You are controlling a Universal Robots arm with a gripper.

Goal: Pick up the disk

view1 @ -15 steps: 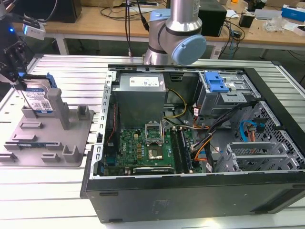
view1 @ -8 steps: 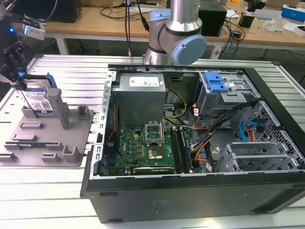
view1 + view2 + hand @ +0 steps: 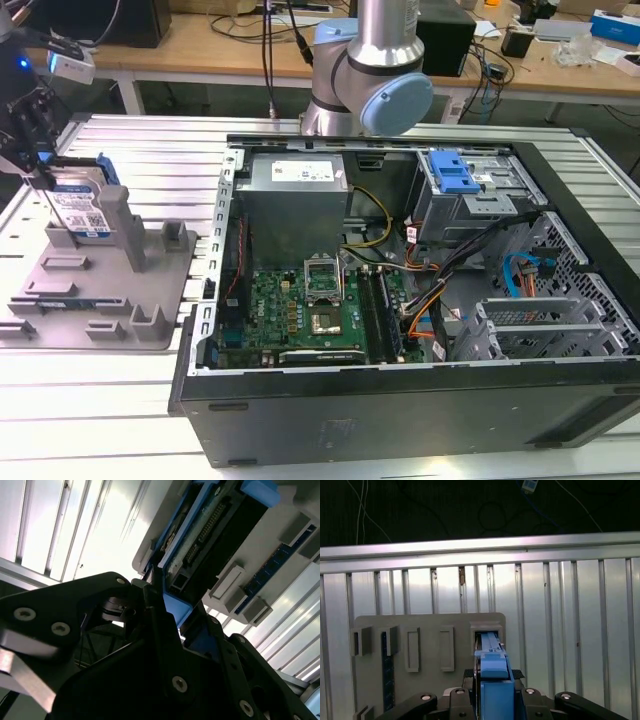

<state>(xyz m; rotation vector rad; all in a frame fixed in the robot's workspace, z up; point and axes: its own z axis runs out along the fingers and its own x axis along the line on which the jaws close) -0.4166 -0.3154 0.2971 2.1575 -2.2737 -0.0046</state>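
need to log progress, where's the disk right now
The disk stands on edge at the exterior view's far left, over the grey fixture tray, between the gripper's fingers, beside a tall grey post.

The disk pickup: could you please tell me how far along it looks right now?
Done: the gripper has reached the disk, which stands on edge in the grey tray at the exterior view's left. In hand: in both wrist views its fingers sit on either side of the disk's blue rail, apparently gripping it. Left: the disk looks still seated in its slot, not lifted clear.
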